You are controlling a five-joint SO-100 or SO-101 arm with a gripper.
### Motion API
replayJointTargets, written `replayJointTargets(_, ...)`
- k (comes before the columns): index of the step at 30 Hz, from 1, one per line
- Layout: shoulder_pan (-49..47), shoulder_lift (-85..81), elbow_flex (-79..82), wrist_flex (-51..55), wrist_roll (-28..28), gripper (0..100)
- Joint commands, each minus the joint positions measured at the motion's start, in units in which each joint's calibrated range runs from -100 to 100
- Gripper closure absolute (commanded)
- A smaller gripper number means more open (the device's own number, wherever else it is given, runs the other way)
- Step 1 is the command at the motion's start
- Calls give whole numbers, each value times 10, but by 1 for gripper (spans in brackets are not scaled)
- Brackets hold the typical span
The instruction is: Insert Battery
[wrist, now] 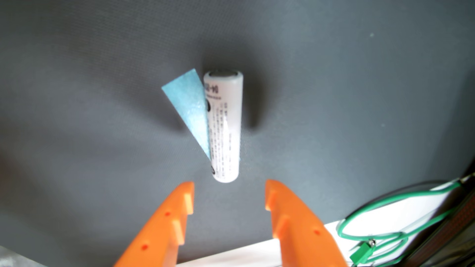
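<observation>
Battery [225, 125] just beyond parted fingers [272, 195]

battery [226, 125] on mat [90, 102] | tape strip [189, 102] touching its left | pincer [229, 195] below

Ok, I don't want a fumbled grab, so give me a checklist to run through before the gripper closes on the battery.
1. Gripper open: ok, orange fingers spread wider than the white cylindrical battery.
2. Battery between the fingers: not ok, its near end lies just beyond the fingertips.
3. Centred: ok, the battery sits roughly midway between the fingers.
4. Battery free of clutter: not ok, a blue paper strip lies against its left side, partly under it.
5. Green wire clear of the path: ok, it lies off to the lower right.
6. Battery holder position: cannot tell, none in view.
</observation>
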Motion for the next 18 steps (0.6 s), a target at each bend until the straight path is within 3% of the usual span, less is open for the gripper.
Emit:
replayJointTargets(1,3,20,-17,-31,3,83)
replayJointTargets(18,3,38,-14,-38,3,83)
